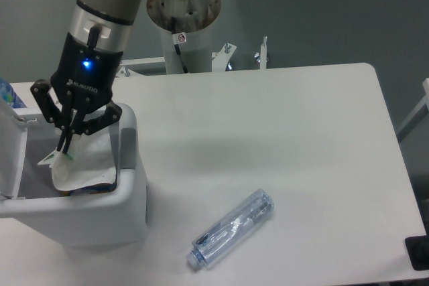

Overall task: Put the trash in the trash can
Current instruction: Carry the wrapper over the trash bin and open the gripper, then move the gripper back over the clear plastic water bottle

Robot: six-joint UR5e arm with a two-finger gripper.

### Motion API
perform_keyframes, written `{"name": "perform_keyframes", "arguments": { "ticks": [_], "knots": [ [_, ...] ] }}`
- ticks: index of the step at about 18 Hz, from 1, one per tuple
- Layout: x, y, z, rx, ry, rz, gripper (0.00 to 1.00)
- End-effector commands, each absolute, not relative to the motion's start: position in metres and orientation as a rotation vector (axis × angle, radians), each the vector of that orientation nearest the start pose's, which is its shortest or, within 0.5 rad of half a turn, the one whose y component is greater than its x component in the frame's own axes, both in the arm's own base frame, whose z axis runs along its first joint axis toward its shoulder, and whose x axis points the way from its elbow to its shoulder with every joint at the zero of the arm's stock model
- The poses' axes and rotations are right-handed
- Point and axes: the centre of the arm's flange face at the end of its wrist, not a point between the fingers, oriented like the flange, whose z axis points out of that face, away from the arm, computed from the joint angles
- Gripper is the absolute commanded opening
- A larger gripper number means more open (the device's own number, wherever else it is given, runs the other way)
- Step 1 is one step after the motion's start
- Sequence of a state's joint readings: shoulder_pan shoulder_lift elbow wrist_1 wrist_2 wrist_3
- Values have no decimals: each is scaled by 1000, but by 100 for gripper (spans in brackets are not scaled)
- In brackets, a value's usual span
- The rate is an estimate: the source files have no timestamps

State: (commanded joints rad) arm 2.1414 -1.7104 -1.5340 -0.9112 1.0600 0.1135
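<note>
My gripper (65, 150) hangs over the open mouth of the white trash can (131, 195) at the left, shut on a crumpled clear-white wrapper (84, 165) that dangles inside the bin's opening. The wrapper's lower edge sits below the rim. A squashed clear bluish bottle (232, 228), the other piece of trash, lies on its side on the white table (301, 138) to the right of the can, apart from it. The can's lid (10, 159) stands open at the left edge.
Coloured litter (94, 187) shows at the bottom of the can. The arm's white base column (184, 38) stands behind the table. A dark object (418, 252) sits at the table's front right corner, and a blue item (5, 94) peeks in at far left.
</note>
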Motion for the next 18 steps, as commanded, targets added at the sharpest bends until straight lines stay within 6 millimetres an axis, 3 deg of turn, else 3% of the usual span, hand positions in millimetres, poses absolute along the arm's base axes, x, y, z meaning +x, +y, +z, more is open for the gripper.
{"name": "perform_keyframes", "arguments": {
  "ticks": [1,4,6,11,14,18],
  "knots": [
    [-159,587,522,-2409,-372,-366,24],
    [-159,586,522,-2410,-371,-363,59],
    [-161,586,522,-2415,-378,-341,70],
    [-165,584,527,-2422,-390,-281,81],
    [-174,585,534,-2426,-412,-212,96],
    [-227,569,537,-2434,-547,-22,100]
  ]
}}
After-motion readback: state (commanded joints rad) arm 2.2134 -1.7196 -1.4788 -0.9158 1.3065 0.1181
